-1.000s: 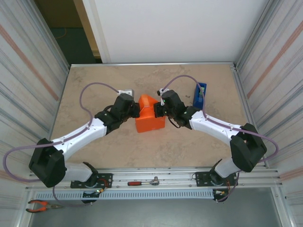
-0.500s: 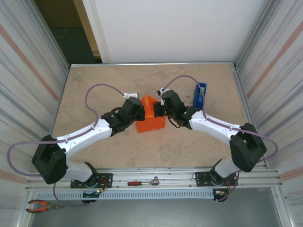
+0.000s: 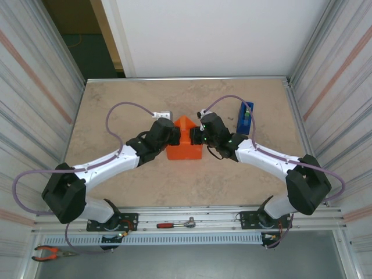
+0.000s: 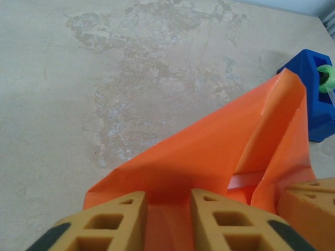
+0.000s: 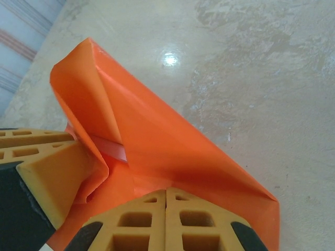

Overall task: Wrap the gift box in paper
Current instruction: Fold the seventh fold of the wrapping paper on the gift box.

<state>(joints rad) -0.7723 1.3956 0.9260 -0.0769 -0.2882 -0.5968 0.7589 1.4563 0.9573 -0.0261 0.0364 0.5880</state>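
The orange paper (image 3: 185,148) lies wrapped in a squarish package at the table's middle, and its far end is folded into a triangular flap (image 3: 185,123) pointing away from me. The gift box is hidden under the paper. A thin pale strip (image 4: 246,180) shows in a gap of the fold. My left gripper (image 3: 173,135) rests on the package's left far corner, open, with the paper (image 4: 209,151) lying beneath the gap between its fingers (image 4: 112,219). My right gripper (image 5: 166,206) is shut, its tips pressing on the paper (image 5: 157,141) at the right far corner (image 3: 197,137).
A blue tape dispenser (image 3: 244,118) stands upright to the right of the package, also in the left wrist view (image 4: 314,94). A ratchet wrench (image 3: 177,224) and pliers (image 3: 49,251) lie on the front rail. Ribbed metal walls close both sides.
My left gripper has moved right onto the package and its fingers have parted. The far end of the paper is still a rough triangular flap. The right gripper has barely shifted.
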